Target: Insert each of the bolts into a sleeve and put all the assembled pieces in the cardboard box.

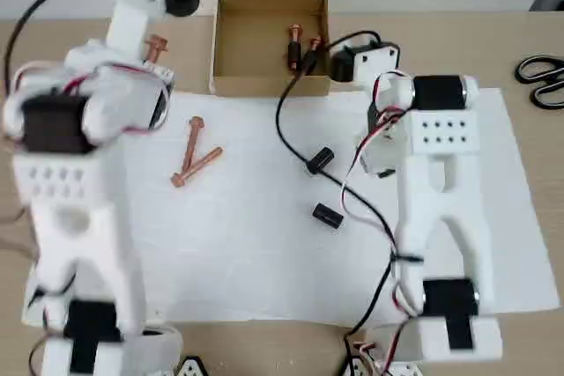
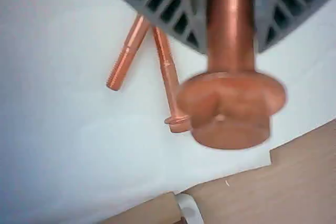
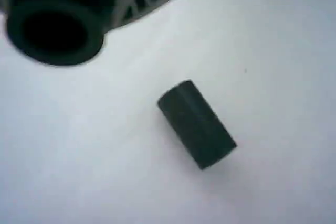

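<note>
Well, the left gripper (image 2: 231,9) is clenched on a bolt (image 2: 231,108) by its shank, raised beside the box (image 1: 225,41). The right gripper (image 3: 79,1) grasps a sleeve (image 3: 52,32), its bore open, above the paper (image 1: 247,261). Two loose bolts (image 1: 194,154) and two spare sleeves (image 1: 328,216) lie on the paper, and copper parts (image 1: 296,41) sit in the box. The bolts look light, stiff and smooth, likely to swivel, so grip mid-shank. The sleeves seem rigid and are best pinched across the outer wall, leaving the bore free.
</note>
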Action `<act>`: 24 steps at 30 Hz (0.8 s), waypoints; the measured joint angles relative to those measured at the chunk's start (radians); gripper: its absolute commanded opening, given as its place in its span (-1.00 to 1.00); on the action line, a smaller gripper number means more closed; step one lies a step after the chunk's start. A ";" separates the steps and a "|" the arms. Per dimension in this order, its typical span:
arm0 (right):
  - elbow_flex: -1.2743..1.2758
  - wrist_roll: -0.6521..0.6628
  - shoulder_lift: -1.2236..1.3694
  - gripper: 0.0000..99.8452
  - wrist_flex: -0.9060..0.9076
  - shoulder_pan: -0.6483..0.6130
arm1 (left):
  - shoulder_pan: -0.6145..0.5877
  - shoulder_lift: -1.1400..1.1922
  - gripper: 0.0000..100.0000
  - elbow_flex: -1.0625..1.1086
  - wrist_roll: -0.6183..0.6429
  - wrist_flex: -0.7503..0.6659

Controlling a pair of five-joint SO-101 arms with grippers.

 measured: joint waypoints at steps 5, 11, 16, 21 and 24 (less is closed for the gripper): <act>0.034 0.000 -0.192 -0.99 0.000 -0.060 | 0.000 -0.206 -0.99 0.153 0.074 0.000; 0.190 -0.023 -0.448 -0.99 -0.051 -0.110 | 0.000 -0.373 -0.99 0.315 0.140 0.000; 0.434 -0.060 -0.704 -0.99 -0.242 -0.112 | 0.000 -0.482 -0.99 0.436 0.152 -0.023; 0.783 -0.060 -0.905 -0.99 -0.526 -0.109 | 0.000 -0.546 -0.99 0.591 0.094 -0.029; 0.937 -0.060 -0.984 -0.99 -0.651 -0.078 | 0.000 -0.595 -0.99 0.672 -0.012 -0.029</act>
